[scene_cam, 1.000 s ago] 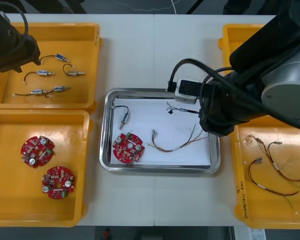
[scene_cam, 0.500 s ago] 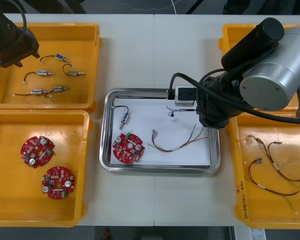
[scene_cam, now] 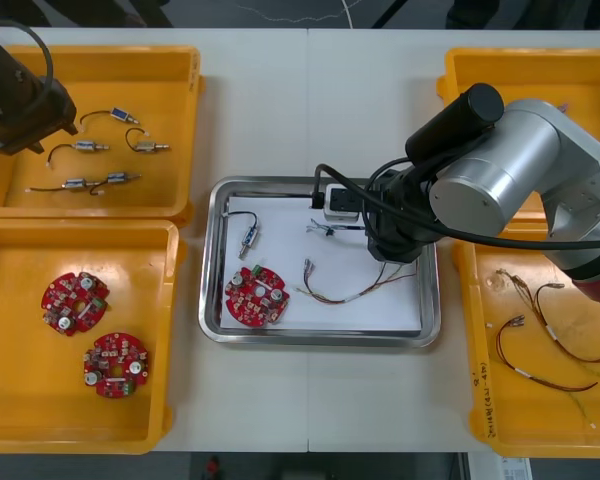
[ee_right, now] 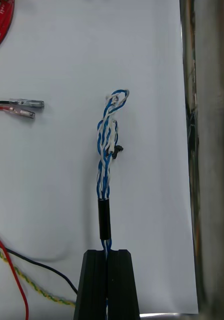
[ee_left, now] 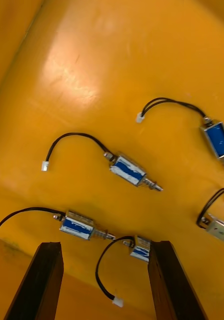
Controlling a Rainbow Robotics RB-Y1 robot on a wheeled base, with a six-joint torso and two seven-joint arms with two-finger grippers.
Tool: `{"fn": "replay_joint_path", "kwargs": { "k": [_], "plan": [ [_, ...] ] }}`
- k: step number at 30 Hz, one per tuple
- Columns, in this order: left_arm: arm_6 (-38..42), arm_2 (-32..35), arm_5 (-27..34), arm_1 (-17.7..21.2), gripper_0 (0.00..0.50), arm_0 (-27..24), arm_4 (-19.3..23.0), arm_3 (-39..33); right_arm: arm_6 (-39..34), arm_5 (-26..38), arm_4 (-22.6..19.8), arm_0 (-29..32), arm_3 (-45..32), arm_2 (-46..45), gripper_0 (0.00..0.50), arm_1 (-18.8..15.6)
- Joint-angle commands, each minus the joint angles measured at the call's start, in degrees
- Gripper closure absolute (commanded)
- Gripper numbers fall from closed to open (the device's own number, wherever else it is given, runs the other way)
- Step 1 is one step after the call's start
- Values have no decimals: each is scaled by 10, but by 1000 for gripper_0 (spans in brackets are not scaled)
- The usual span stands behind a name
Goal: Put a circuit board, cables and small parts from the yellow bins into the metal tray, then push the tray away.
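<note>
Over tray (scene_cam: 310, 339), right jaws clamp cable (ee_right: 107, 150), maybe lifted; left jaws apart over bin (ee_left: 117, 50).

Blue-white cable (ee_right: 106, 150), gripped by end, over white-lined metal tray (scene_cam: 320, 339) holding red circuit board (scene_cam: 257, 297).

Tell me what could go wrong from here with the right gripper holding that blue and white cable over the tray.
The right gripper pinches the twisted blue and white cable only at one end, so it may slip or cling on release. It is close to the metal tray wall, so the cable might drape over the rim. The red and yellow cable beside the fingers could tangle. The left gripper hovers open over a yellow bin.
</note>
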Motion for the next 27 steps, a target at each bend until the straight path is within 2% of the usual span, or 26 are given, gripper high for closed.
{"fn": "replay_joint_path", "kwargs": {
  "k": [1,7,8,10,11,12,13,14,21,27],
  "plan": [
    [38,-5,-7,29,0,23,-3,-8,10,-25,30,-17,4,24,500,16],
    [39,-6,-19,29,0,47,4,-8,13,-31,45,-17,5,27,498,17],
    [40,-6,-24,27,0,50,5,-8,14,-31,46,-17,5,27,484,17],
    [41,-13,-31,27,0,53,6,-8,16,-32,47,-16,5,29,365,16],
    [42,-19,-36,27,0,55,7,-6,18,-32,47,-17,5,29,210,15],
    [43,-22,-40,27,0,56,7,-5,19,-31,46,-17,4,29,85,13],
    [45,-28,-48,27,0,58,8,-3,21,-32,46,-17,5,29,85,13],
    [47,-31,-55,27,0,61,8,0,22,-31,46,-17,4,29,0,12],
    [49,-47,-105,21,0,63,17,31,29,-31,36,-18,5,27,0,10],
    [50,-56,-106,18,0,63,17,35,27,-21,22,-20,4,24,0,9]
  ]
}}
